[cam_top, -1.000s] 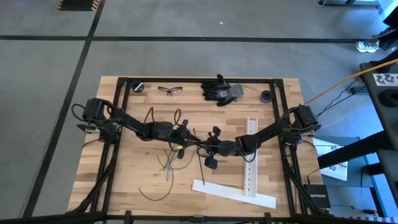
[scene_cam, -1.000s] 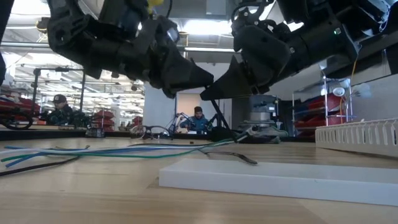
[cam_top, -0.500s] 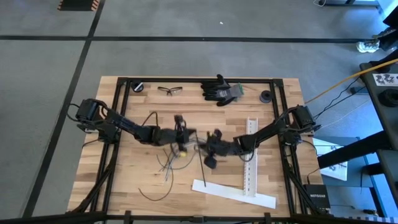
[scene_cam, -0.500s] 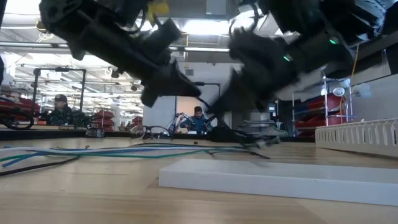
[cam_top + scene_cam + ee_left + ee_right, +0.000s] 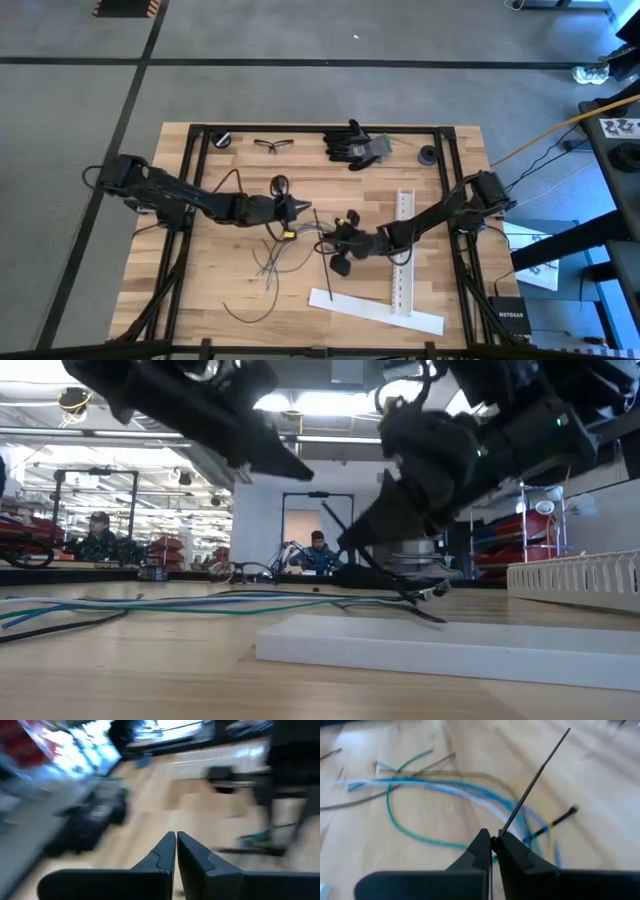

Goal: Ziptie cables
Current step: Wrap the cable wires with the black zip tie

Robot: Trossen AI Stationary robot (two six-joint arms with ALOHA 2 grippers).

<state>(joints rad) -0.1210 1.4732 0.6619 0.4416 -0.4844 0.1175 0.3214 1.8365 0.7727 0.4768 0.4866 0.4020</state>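
Observation:
Several thin pale blue, green and grey cables (image 5: 275, 255) lie limp on the wooden table near its middle; they also show in the right wrist view (image 5: 445, 790). My right gripper (image 5: 322, 232) sits just right of them, shut on a thin black ziptie (image 5: 330, 515). My left gripper (image 5: 303, 208) hangs shut and empty above the table, a little left of and beyond the right one, its tips (image 5: 176, 837) together. A dark cable of the bundle lies curved on the table near the front left. My right gripper pinches the ziptie partway along its length (image 5: 506, 827) between its two fingertips. The fingers slant down from the table's right and lie across the strip. One end (image 5: 567, 730) sticks up into the air beyond the fingers. The other end (image 5: 440, 620) slants down to the tabletop.
A flat white strip (image 5: 375, 310) lies near the front edge and a perforated white strip (image 5: 402, 250) stands lengthwise to the right. Black gloves (image 5: 355, 145), safety glasses (image 5: 274, 145) and two small black round parts (image 5: 221, 139) (image 5: 428, 155) lie along the far edge.
My left gripper has risen from beside the right gripper's tips, drawn back a little toward the table's left and rolled. My right gripper has rolled in place. The ziptie, which slanted down to the table from the grippers' tips, now slants with its far end in the air.

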